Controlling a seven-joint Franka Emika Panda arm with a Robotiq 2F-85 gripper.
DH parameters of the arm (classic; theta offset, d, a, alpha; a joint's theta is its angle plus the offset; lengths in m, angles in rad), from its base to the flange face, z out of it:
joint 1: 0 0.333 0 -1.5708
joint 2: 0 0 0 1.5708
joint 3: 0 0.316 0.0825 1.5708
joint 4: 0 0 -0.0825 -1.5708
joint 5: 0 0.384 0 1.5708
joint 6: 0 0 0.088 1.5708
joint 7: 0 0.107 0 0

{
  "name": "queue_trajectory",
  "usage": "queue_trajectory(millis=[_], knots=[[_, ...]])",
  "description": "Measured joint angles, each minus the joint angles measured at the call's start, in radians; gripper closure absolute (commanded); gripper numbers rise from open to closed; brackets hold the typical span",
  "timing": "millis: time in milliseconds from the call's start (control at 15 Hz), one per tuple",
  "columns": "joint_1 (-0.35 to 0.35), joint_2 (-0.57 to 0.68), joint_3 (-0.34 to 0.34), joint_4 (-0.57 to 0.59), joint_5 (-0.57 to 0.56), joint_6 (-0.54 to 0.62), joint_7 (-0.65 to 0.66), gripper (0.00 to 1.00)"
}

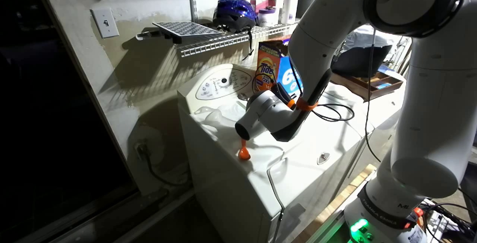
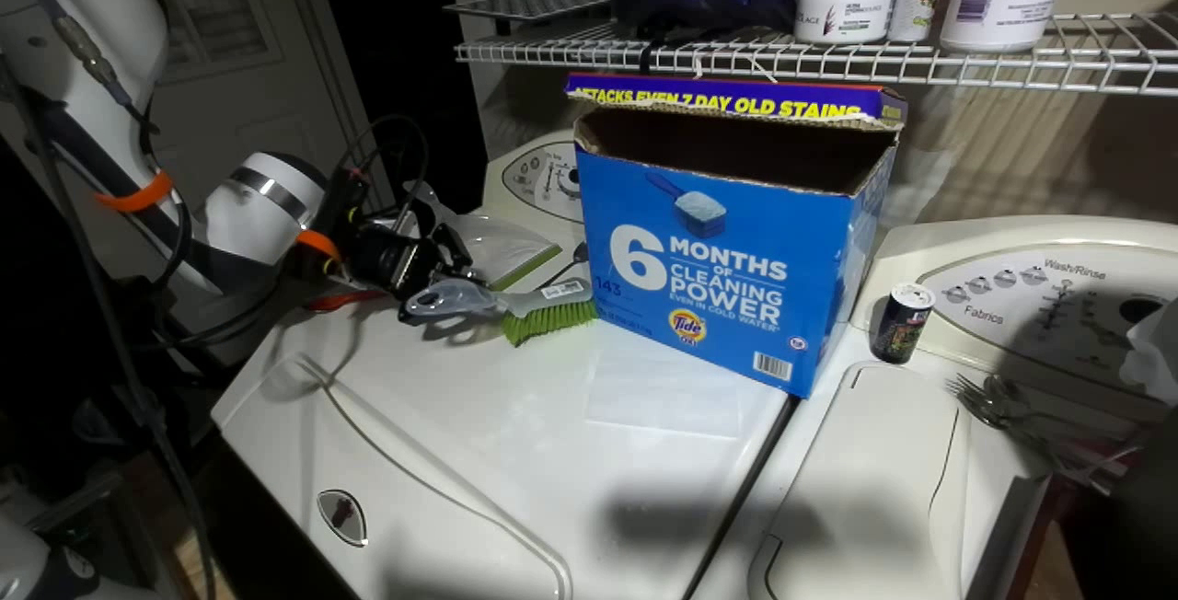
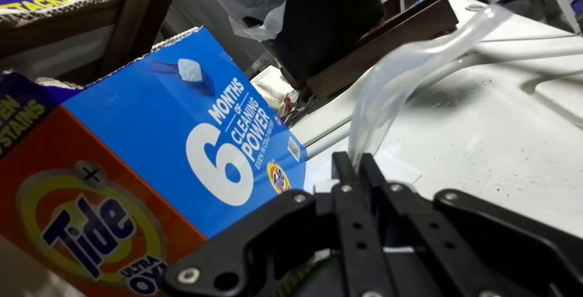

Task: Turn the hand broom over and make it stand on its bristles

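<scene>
Your gripper (image 3: pixel 358 162) has its fingertips (image 3: pixel 343 166) pressed on the clear handle (image 3: pixel 387 85) of the hand broom (image 2: pixel 515 304), pinching it; you would hold it there, I judge, because that leaves the head (image 2: pixel 541 299) free to settle on its bristles (image 2: pixel 550 320) with no finger underneath; the bristles point down already, so the turning looks done, and what remains is likely to level the head, lower it, and let go gently. The broom is at the white appliance top (image 2: pixel 433 416), near the lower corner of the detergent box (image 2: pixel 736 213); in an exterior view its head overlaps that corner, and you can't tell whether the two touch; a little room there would serve you, since cardboard could prop or tip so light a thing; the dustpan (image 2: pixel 497 241) lies beyond the broom, probably set aside so it does not crowd your setting-down.

As for the broom's looks, the handle is see-through, curved, and seems looped at its end; the head is greyish, with a pale label (image 2: pixel 563 291) facing up; the bristles are bright green, slightly splayed; whether they bear on the surface, you can't make out.
</scene>
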Motion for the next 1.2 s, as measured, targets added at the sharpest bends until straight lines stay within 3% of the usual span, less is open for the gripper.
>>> queue_trajectory(millis=[400,1200], knots=[[0.026,0.0,0.028,-0.009,-0.027,-0.003,0.0,0.98],[0.021,0.023,0.012,-0.065,-0.104,-0.04,0.001,0.98]])
